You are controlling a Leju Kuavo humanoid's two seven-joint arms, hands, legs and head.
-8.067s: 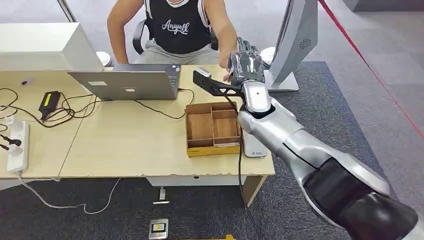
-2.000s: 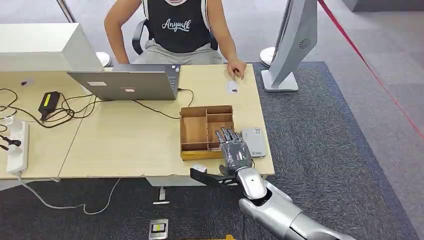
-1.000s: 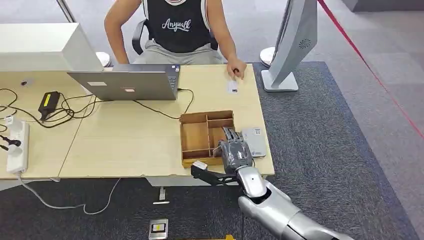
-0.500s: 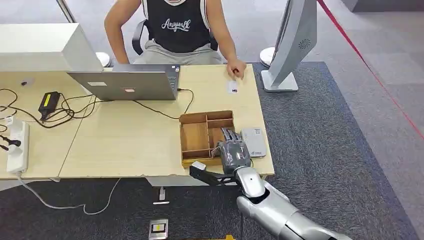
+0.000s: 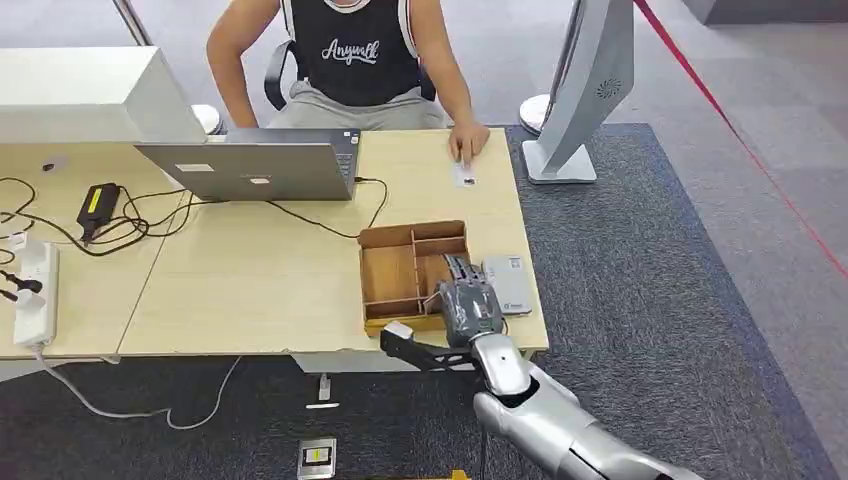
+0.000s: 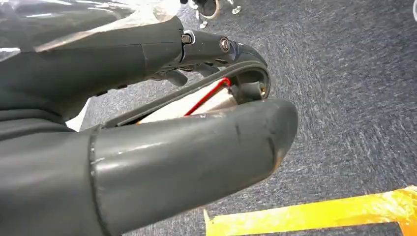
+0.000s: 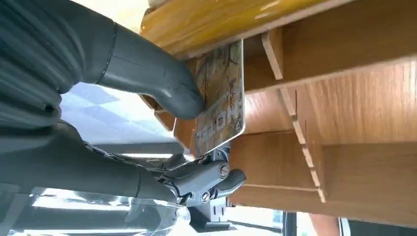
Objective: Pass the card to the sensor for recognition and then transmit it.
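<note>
The right hand (image 5: 470,305) has closed thumb and fingers (image 7: 147,78) on the patterned plastic card (image 7: 220,96) inside the brown wooden divided tray (image 5: 405,272), beside the grey card sensor (image 5: 507,283). Grasp looks secured; lifting toward the sensor comes next. The left hand (image 6: 147,142) hangs open, holding nothing.

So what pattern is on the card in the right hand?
Mottled tan-brown print with pale lettering on the card, clearest in the right wrist view.

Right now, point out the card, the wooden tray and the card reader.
card (image 7: 220,98), right wrist view, middle of its printed face.
wooden tray (image 5: 391,272), head view, floor of its big compartment.
card reader (image 5: 508,282), head view, its grey top.
</note>
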